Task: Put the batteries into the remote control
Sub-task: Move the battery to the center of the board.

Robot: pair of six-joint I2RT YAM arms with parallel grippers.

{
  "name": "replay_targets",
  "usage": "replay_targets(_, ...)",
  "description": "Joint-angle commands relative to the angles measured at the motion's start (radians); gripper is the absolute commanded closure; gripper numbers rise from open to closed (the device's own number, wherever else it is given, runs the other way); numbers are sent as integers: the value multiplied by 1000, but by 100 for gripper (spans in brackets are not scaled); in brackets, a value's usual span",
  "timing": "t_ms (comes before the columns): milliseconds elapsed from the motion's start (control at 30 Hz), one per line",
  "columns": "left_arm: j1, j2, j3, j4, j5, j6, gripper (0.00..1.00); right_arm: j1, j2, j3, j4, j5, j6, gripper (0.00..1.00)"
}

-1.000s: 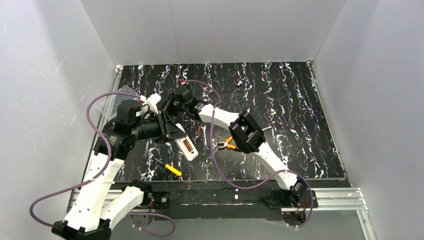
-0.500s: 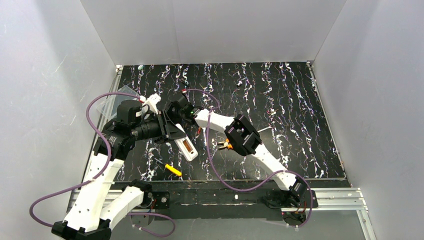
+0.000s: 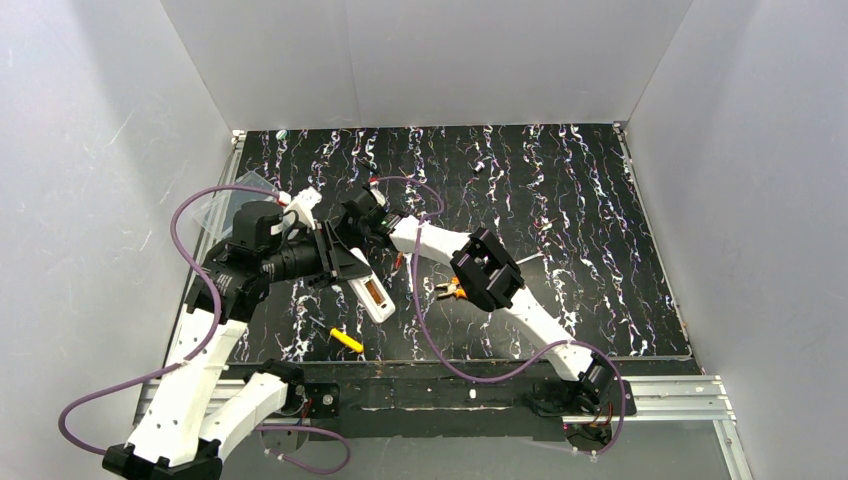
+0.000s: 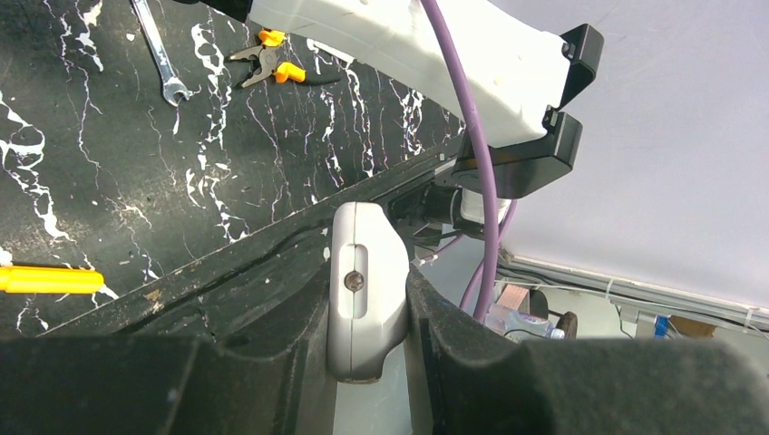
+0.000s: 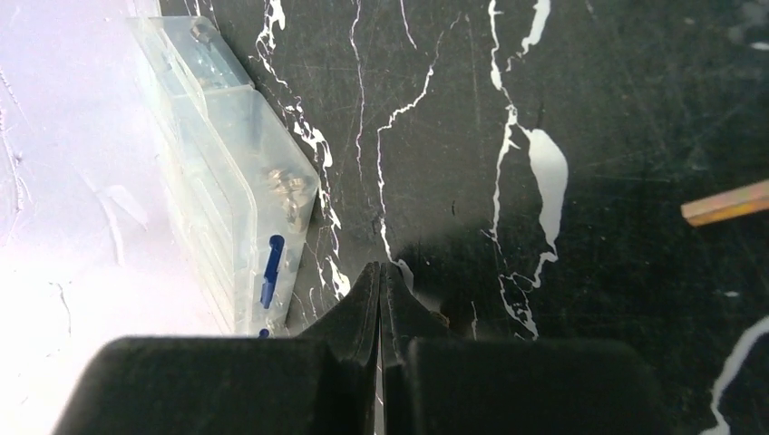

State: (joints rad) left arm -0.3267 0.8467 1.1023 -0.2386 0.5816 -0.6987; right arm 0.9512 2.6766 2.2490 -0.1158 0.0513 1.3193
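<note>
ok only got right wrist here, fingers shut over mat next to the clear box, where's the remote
observer: The left gripper is clamped on the remote, close beside the right gripper.
operator: recess facing up
observer: Yes, the top view shows the recess facing up, with something orange inside. I cannot tell what it is.
operator: anything else near
observer: The pliers lie partly hidden under the right arm in the top view.
</note>
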Motion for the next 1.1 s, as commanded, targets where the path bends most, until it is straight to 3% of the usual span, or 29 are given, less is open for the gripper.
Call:
replay_targets(0, -5, -20, 1, -42, 16, 17, 100, 4, -92, -39, -41, 31, -36, 97)
replay_targets(200, -5, -24, 5, -49, 11, 26, 100, 3, -194, -140, -71, -9, -155, 97)
replay_targets(433, -5, -26, 11, -65, 3, 39, 100, -10, -437, -471, -112, -4, -285, 95)
replay_targets(600, -6, -26, 12, -61, 4, 37, 100, -41, -645, -680, -40, 66, -393, 94)
replay_targets(833, -8, -15, 7, -41, 14, 20, 100, -74, -777, -711, 46, -44, -524, 87)
replay_targets(1067, -8, -16, 8, -48, 9, 21, 100, -109, -761, -684, -200, -11, -549, 74)
